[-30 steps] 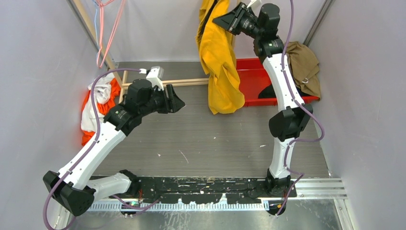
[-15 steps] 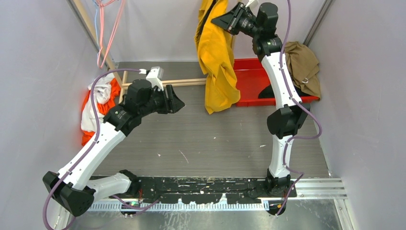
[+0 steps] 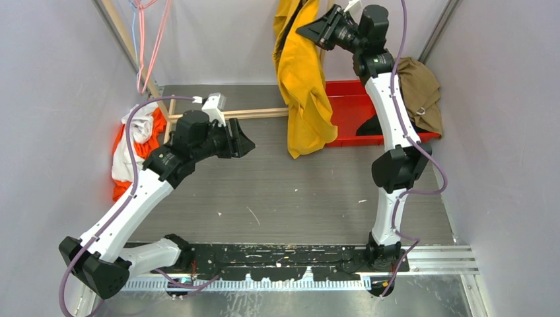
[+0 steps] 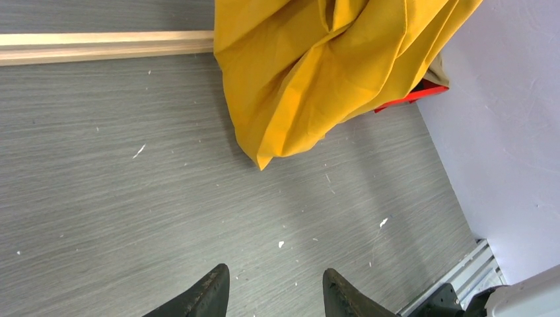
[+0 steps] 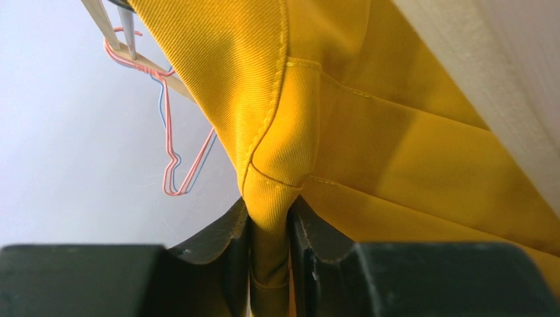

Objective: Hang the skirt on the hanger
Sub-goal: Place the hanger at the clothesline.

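Observation:
The yellow skirt (image 3: 300, 79) hangs high at the back, held near its top by my right gripper (image 3: 305, 28), which is shut on a fold of it. In the right wrist view the fabric (image 5: 370, 132) is pinched between the two black fingers (image 5: 218, 238). Thin pink and blue wire hangers (image 3: 146, 39) hang from a wooden rack at the back left; they also show in the right wrist view (image 5: 178, 165). My left gripper (image 3: 247, 142) is open and empty, well above the grey floor, left of the skirt's hem (image 4: 317, 79).
A red bin (image 3: 350, 109) sits at the back right with an olive garment (image 3: 416, 89) draped over its right end. An orange and white cloth pile (image 3: 135, 142) lies by the left wall. A wooden bar (image 3: 264, 113) lies across the floor.
My right gripper and the skirt swung slightly left, then back right. The left arm has not moved.

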